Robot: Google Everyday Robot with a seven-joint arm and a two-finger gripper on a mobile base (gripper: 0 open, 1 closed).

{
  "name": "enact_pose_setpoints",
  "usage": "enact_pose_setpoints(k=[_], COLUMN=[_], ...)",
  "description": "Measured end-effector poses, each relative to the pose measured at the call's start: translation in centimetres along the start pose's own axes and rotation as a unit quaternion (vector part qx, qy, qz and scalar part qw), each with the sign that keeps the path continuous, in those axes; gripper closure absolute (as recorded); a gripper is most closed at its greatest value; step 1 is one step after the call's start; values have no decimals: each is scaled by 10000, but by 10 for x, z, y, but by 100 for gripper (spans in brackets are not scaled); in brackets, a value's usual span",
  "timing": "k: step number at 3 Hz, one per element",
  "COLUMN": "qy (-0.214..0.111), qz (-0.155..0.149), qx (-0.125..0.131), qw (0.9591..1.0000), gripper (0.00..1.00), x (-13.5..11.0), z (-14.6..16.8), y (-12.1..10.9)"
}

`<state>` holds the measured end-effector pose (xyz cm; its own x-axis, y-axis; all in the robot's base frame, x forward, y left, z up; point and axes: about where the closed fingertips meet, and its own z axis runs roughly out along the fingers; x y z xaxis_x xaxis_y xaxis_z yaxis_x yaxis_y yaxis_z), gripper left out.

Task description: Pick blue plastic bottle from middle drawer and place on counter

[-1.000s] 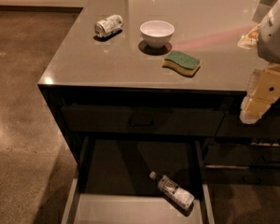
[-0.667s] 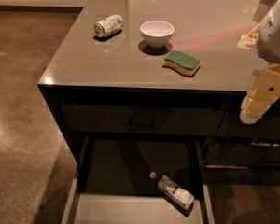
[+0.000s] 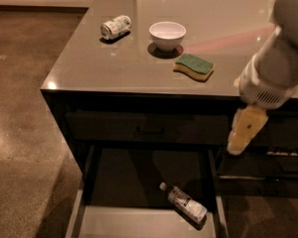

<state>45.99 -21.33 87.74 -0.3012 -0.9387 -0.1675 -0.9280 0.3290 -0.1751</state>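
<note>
- The blue plastic bottle (image 3: 185, 202) lies on its side in the open middle drawer (image 3: 129, 223), below the bench (image 3: 139, 68).
- The hand (image 3: 246, 130) hangs a little higher than the bench top, toward its right end; spread or pressed together, I cannot tell.

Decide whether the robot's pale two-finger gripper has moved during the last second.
Yes. Judged against the flat green-and-yellow sponge, which stayed put, the gripper has shifted left and down, toward the open dark-sided middle drawer.
</note>
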Motion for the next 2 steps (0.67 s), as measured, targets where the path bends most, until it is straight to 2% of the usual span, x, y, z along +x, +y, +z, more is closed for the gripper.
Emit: enact_pose_setpoints(k=[1, 2], qy=[304, 335], qz=[435, 713], qx=[246, 323], qw=[9983, 9964], gripper=[0, 0], x=[6, 10], z=[69, 96], y=[11, 19])
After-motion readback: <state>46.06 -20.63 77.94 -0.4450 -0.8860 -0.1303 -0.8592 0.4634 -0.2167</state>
